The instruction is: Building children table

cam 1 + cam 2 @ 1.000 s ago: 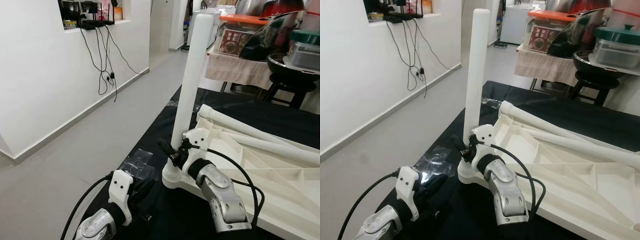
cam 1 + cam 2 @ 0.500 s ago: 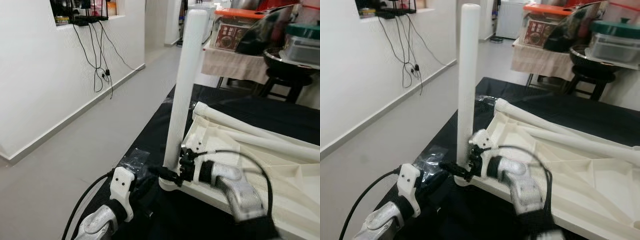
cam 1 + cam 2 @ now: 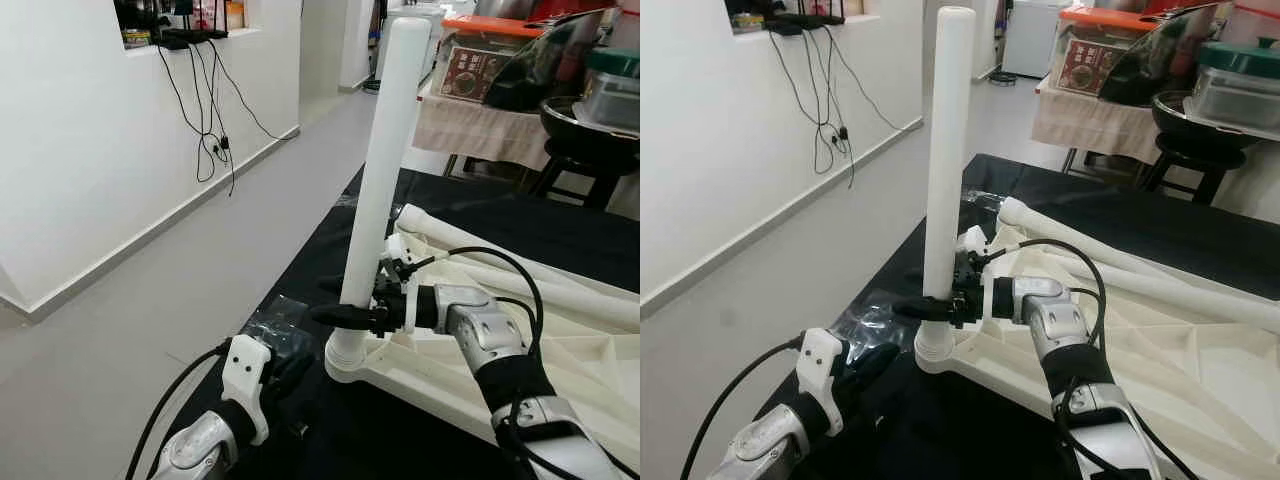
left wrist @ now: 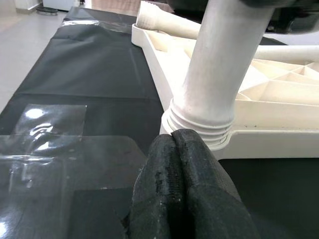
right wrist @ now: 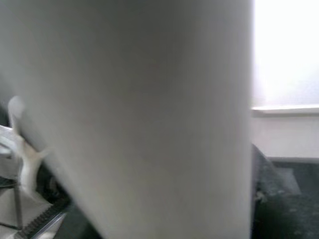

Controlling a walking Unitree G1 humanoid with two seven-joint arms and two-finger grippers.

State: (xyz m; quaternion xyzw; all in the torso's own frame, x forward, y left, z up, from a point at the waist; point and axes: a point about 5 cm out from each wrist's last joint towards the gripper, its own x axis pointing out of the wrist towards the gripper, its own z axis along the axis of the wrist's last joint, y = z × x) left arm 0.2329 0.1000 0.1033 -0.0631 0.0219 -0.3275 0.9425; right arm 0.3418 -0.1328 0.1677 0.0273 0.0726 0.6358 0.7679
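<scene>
Since the earlier frame, my right gripper had swung level, pinching the upright table leg low down. My left gripper, fingers pressed together, rested by the leg's threaded base on the upturned tabletop.

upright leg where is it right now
The upright leg stands in the near left corner socket of the upturned tabletop on the black mat, with the right hand clamped round its lower part.
</scene>
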